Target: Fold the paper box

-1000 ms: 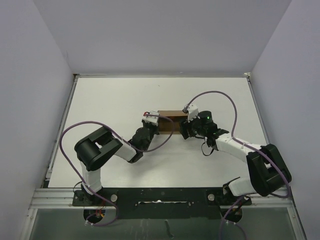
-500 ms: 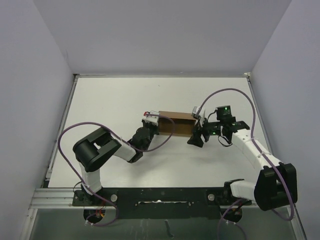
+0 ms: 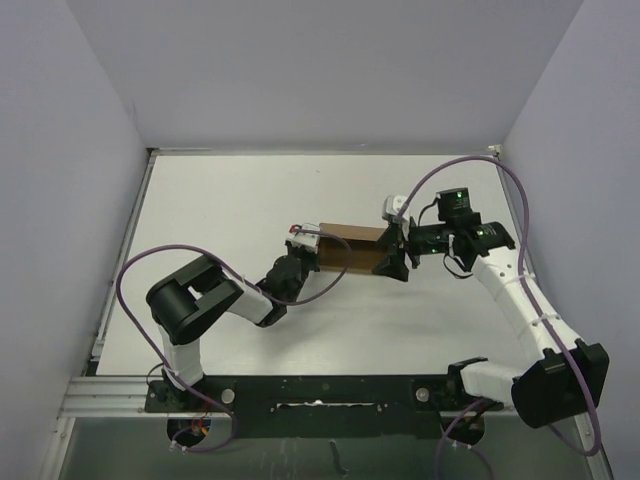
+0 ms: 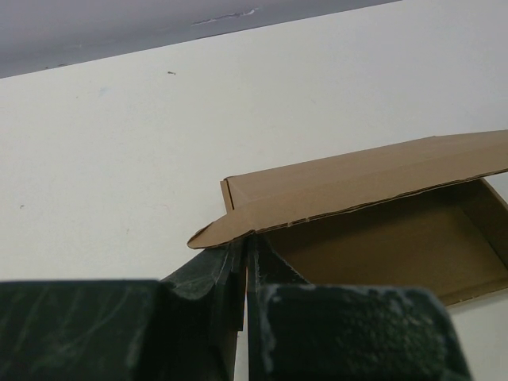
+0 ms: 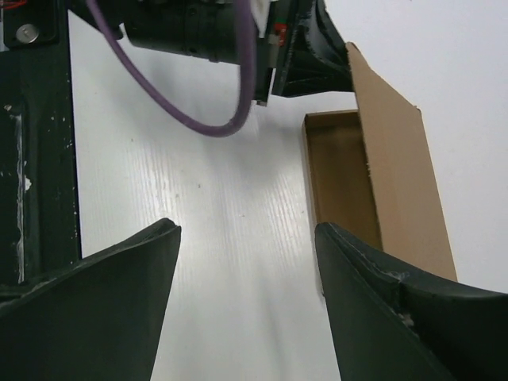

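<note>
**While one end is pinned, the lid waits**

Where the left jaws are clamped on the left end wall of the paper box (image 4: 381, 238), the right jaws are held wide apart just off its right end. The box is set mid-way across the counter (image 3: 230, 200), lid flap (image 4: 357, 184) raised. Pressing it shut is judged next. Tabs cannot be made out.

The paper box (image 4: 373, 186) is matt brown cardboard, the table (image 5: 230, 238) smooth, finely grained white, the fingers (image 5: 87, 302) of the right gripper (image 5: 246, 228) dark scuffed plastic.
</note>
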{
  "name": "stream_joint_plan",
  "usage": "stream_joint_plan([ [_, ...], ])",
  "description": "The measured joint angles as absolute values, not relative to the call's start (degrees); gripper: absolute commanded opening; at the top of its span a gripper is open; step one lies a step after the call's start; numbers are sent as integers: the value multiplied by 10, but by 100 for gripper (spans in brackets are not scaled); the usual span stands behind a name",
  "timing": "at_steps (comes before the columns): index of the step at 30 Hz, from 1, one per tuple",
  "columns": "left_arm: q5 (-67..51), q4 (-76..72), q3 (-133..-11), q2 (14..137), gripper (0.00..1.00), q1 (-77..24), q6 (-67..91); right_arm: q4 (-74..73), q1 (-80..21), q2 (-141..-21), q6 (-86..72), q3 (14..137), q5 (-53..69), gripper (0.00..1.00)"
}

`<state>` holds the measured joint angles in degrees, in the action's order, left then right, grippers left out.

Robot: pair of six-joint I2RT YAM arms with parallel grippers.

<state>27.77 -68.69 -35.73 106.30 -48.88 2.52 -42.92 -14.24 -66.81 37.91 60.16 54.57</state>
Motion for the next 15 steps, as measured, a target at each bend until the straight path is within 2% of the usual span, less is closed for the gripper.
stream_joint_plan([
  [9, 278, -687, -357, 1063, 0, -493, 25, -413, -213, -816, 354, 672, 423, 74],
  [15, 278, -687, -357, 1063, 0, -495, 25, -393, -250, -829, 362, 671, 319, 65],
])
